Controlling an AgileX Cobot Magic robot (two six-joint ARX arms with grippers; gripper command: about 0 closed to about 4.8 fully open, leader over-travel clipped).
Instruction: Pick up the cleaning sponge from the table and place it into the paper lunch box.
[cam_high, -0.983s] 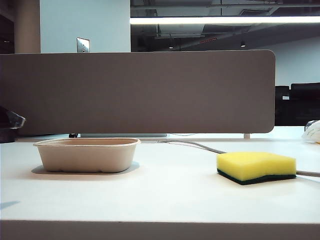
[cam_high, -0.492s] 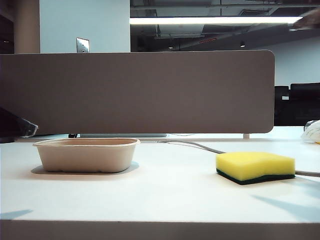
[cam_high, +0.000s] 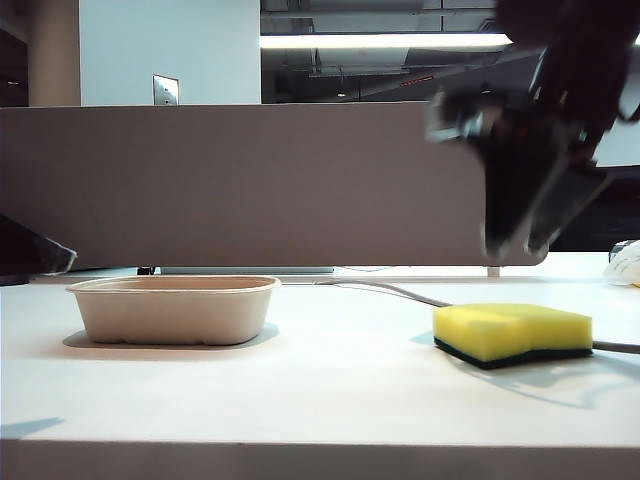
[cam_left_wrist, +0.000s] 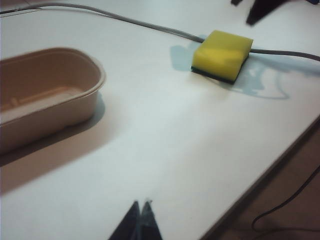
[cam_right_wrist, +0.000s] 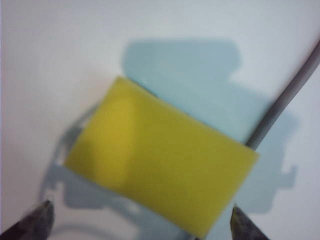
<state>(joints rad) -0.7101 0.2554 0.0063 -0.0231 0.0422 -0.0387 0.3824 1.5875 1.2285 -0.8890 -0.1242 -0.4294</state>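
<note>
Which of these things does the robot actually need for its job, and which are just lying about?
Needed:
- thick yellow foam sponge with dark green base
- shallow beige pulp lunch box
- white table
- right gripper, open above the sponge

Lying about:
- grey cable behind the sponge
- grey divider panel
- left gripper, shut, idle near the table edge

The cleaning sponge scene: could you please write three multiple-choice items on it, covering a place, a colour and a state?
1. Where is the cleaning sponge?
A. in the paper lunch box
B. on the table
C. held by the left gripper

2. What colour is the sponge's bottom layer?
A. dark green
B. red
C. white

3. How is the right gripper?
A. shut on the sponge
B. open above the sponge
C. inside the box

Answers: 1 B, it rests on the table, apart from the empty paper lunch box. 2 A, green shows under the yellow. 3 B, its jaws are open well above the sponge; the left gripper is shut, elsewhere.
</note>
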